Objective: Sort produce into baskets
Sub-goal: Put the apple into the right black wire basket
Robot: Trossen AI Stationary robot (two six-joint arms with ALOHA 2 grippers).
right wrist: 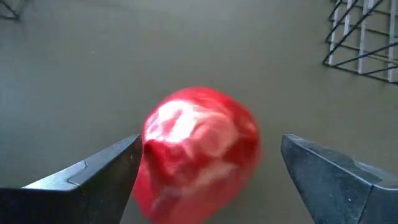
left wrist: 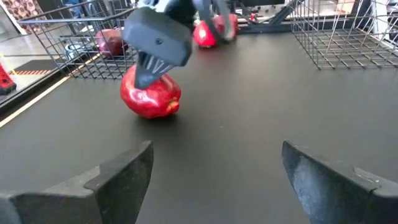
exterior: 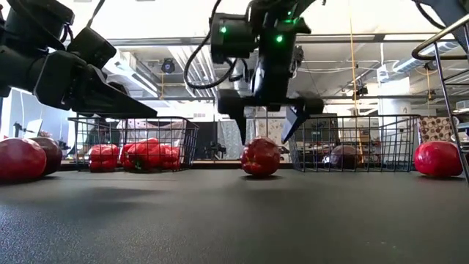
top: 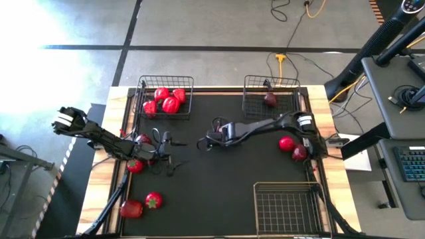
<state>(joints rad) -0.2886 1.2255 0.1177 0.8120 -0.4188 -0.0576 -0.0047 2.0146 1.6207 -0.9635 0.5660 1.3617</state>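
1. Step in hand, as I judge it: picking one red pomegranate off the black mat near the table's centre. No piece is held.
2. My right gripper hangs just above the pomegranate, fingers wide apart and straddling it; I see no contact.
3. My left gripper waits on the left side of the mat, fingers wide and empty, pointed toward the pomegranate.
4. Basket status: the far-left basket holds several bright red pieces; the far-right basket holds one maroon fruit; the near basket shows no produce.
5. Loose produce lies near both side edges of the mat.
6. Next move, my estimate: lower the right gripper until the fingers flank the pomegranate's middle, close gently since glossy skin may slip, then carry it to the far-left basket.
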